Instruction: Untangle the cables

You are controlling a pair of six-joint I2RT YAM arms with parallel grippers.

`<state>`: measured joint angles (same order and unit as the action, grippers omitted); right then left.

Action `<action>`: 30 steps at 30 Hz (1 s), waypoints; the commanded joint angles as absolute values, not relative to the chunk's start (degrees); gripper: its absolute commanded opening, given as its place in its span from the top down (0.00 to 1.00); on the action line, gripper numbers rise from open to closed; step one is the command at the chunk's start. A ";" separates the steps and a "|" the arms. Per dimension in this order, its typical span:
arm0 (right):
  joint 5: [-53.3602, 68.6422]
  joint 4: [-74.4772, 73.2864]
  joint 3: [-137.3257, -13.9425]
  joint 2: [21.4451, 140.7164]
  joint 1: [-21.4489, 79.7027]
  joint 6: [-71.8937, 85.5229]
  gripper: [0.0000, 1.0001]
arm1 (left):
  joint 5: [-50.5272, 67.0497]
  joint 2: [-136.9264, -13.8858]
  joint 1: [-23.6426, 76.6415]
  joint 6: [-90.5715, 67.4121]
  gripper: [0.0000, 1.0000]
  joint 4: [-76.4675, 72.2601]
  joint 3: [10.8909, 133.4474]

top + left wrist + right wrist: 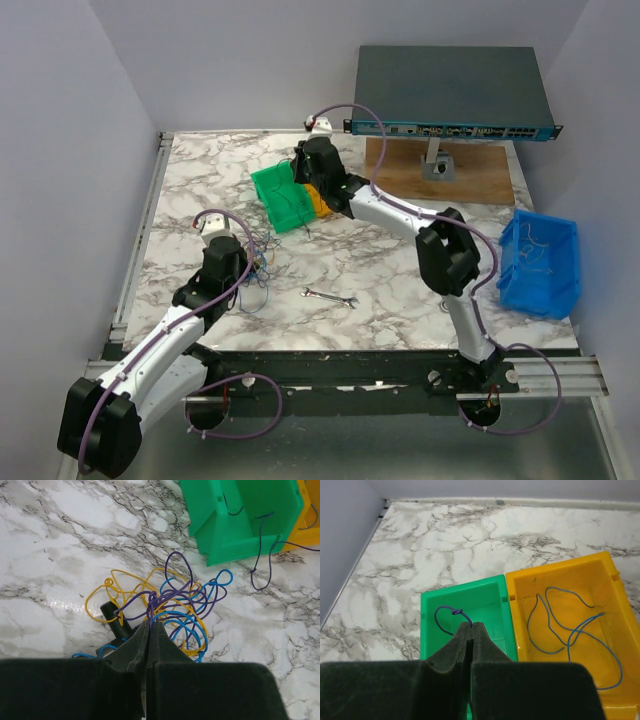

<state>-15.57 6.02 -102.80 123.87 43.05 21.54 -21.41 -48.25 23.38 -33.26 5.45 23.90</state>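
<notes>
The cables (pixel 170 605) are a tangle of yellow, blue and purple wire loops on the marble table; they also show in the top view (pixel 258 272). My left gripper (pixel 150 624) is shut, with purple strands of the tangle pinched at its tips; in the top view it (pixel 248 264) sits at the tangle's left edge. My right gripper (pixel 471 625) is shut on a knotted purple cable (pixel 451 612) over the green bin (pixel 485 597). In the top view it (pixel 301 188) hovers over that bin (pixel 278 197).
A yellow bin (pixel 570 590) beside the green one holds a blue cable (pixel 570 630). Another purple cable (pixel 260 565) hangs over the green bin's edge (pixel 235 545). A black bolt-like part (pixel 114 617) lies by the tangle. A wrench (pixel 330 296), a blue bin (pixel 540 262) and a network switch (pixel 450 90) are also here.
</notes>
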 commanded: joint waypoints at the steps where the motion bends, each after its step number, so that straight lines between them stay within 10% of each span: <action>1: -16.07 0.10 -110.47 129.27 43.19 21.15 0.99 | -22.49 -48.25 23.33 -33.22 0.98 5.18 25.34; 18: -10.98 -9.81 -127.09 145.73 43.90 19.43 0.99 | -22.61 -48.43 23.33 -33.13 0.98 5.22 25.45; 23: -9.98 -10.68 -127.26 143.26 44.01 19.24 0.43 | -22.59 -48.60 23.29 -33.13 0.98 5.19 25.49; 30: -8.65 -10.95 -120.00 132.85 44.03 18.87 0.42 | -22.31 -48.64 23.29 -33.13 0.98 5.10 25.48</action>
